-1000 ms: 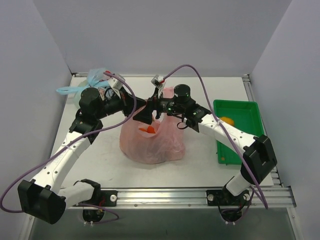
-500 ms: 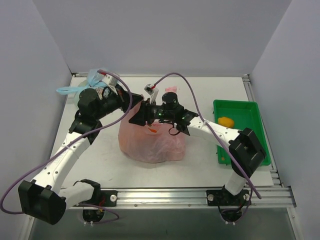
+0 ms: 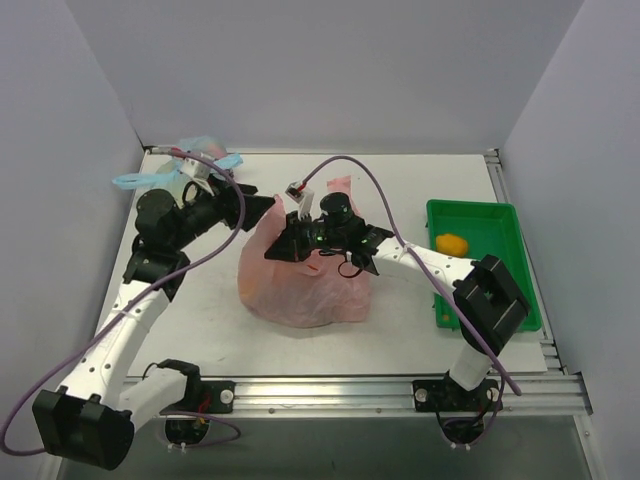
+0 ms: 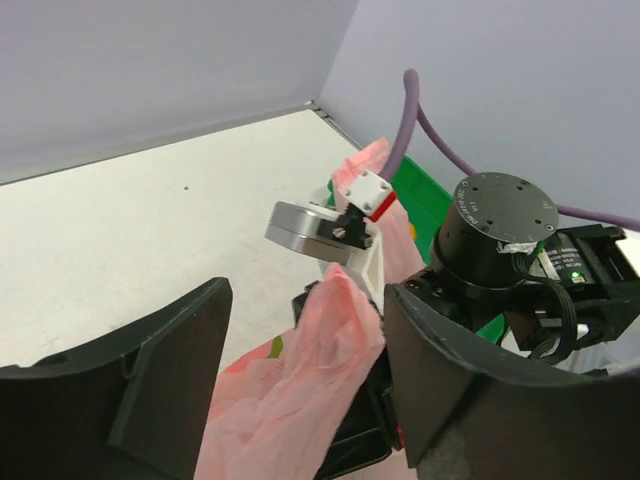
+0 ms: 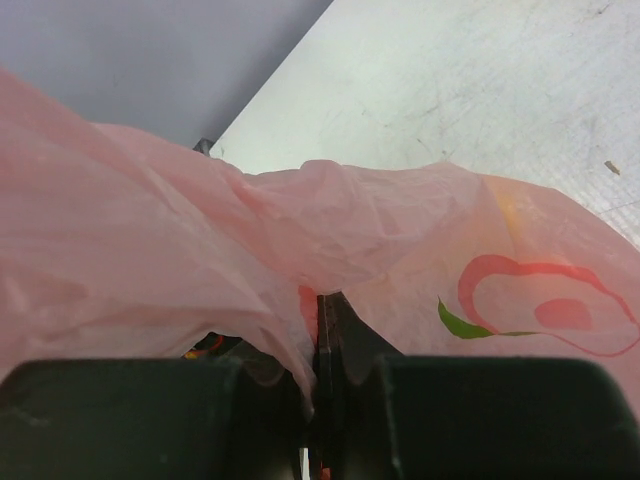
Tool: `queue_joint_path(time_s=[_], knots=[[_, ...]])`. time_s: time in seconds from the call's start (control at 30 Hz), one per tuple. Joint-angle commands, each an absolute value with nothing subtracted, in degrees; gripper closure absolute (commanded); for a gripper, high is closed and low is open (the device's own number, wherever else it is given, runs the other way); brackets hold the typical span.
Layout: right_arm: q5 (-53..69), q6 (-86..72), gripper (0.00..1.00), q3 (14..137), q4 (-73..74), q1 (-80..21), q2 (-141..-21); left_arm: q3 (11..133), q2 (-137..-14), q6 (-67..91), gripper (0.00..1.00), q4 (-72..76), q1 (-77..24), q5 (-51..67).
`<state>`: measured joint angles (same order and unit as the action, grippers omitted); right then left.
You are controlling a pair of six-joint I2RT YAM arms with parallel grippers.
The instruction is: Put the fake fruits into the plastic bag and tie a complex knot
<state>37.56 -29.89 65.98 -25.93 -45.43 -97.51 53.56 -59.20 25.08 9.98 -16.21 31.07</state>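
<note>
One translucent pink plastic bag [image 3: 300,290] bulges, crumpled, with red-orange prints.

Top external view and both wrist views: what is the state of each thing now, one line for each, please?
plastic bag, standing on the table, no knot seen
left gripper, open, a strip of the plastic bag loose in its gap
right gripper, shut on the plastic bag
fake fruit, lying in the green tray, outside the plastic bag
green tray, holding that fake fruit
</note>
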Motion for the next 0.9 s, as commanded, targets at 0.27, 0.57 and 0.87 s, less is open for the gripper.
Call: queue_joint_path(time_s=[0.27,0.57,0.87], knots=[[46.1,-23.2,1.00,69.7,-24.8,-45.7,-98.1,52.4,-52.4,10.5,0.03,-8.0,-0.4,64.2],[49.7,-22.0,1.00,71.3,-24.3,-45.6,-98.5,45.9,-56.2,4.6,0.03,2.8,-0.4,66.0],[52.0,-19.9,1.00,72.0,-23.5,-45.8,-98.8,45.4,-63.1,8.6,0.27,12.8,-3.9,68.6]])
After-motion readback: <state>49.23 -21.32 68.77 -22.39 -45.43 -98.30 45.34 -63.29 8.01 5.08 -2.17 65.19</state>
